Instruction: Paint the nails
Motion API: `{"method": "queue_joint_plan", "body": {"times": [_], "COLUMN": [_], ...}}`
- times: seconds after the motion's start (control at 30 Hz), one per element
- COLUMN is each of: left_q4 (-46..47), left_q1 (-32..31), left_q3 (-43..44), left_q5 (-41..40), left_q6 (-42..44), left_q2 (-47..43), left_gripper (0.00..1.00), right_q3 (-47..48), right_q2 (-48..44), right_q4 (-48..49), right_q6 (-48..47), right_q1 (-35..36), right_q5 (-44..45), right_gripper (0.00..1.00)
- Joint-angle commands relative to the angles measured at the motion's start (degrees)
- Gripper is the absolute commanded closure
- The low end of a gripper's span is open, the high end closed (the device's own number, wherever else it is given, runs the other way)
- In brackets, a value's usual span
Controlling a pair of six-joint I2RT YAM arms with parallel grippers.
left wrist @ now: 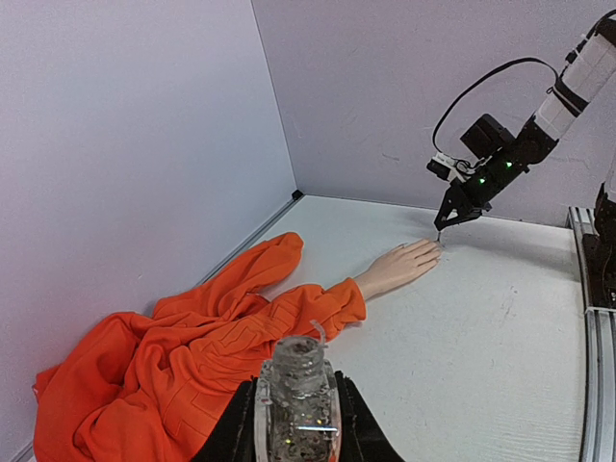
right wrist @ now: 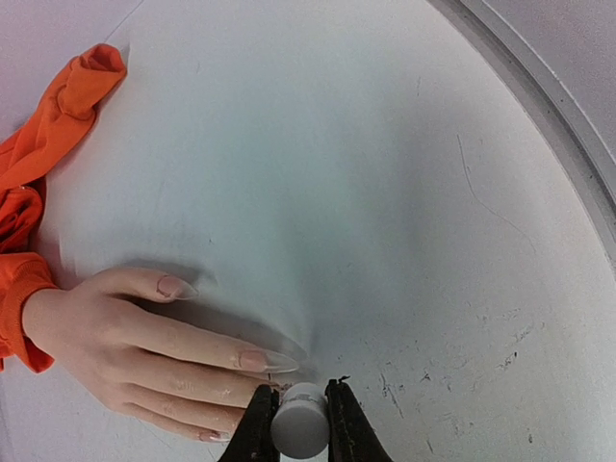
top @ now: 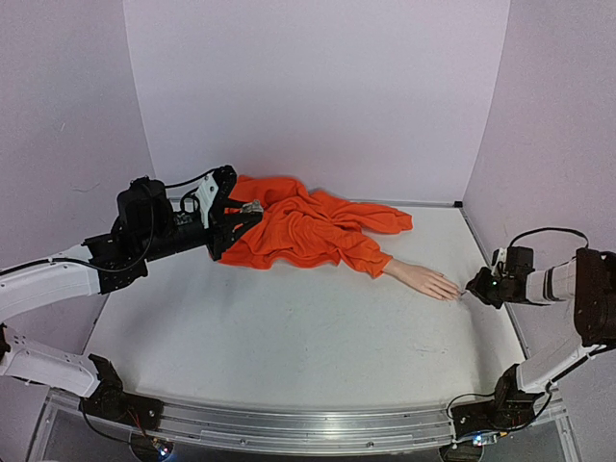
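The pale mannequin hand (top: 423,280) lies palm down on the table, coming out of an orange sleeve (top: 366,258). Its long nails show in the right wrist view: the thumb nail (right wrist: 176,286) and the index nail (right wrist: 266,361). My right gripper (right wrist: 297,397) is shut on a white cap (right wrist: 299,428), right at the fingertips of the hand (right wrist: 125,337). The brush below the cap shows thinly in the left wrist view. My left gripper (left wrist: 296,385) is shut on a small clear uncapped bottle (left wrist: 298,404) with glitter inside. It holds the bottle upright over the orange garment (left wrist: 164,366), far from the hand (left wrist: 402,266).
The orange garment (top: 298,231) lies bunched at the back left of the table. Walls close in the back and both sides. A raised metal rail (right wrist: 539,106) runs along the table's right edge near my right gripper (top: 469,289).
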Motion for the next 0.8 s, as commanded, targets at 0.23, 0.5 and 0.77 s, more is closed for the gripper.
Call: {"method": "queue_joint_plan", "body": {"times": [0.23,0.5,0.77], "left_q4": [3.4,3.4,3.4], "left_q1": [0.3,0.3,0.3], "left_q3": [1.2,1.2,1.2], "left_q5": [0.8,0.8,0.7], "left_q6": [-0.6,-0.6,-0.7], "left_q2": [-0.8,-0.8,-0.9], "left_gripper": [1.0,1.0,1.0], "right_q3": [2.1,0.6,-1.5], "right_q2": [-0.3,-3.9,-6.9], "right_q4": [-1.7,-1.9,0.0], "right_q6": [0.1,0.2,-0.7], "right_q1": [0.3,0.3,0.3], "right_q5": [1.4,3.1,0.2], "right_gripper": [1.0,1.0,1.0]}}
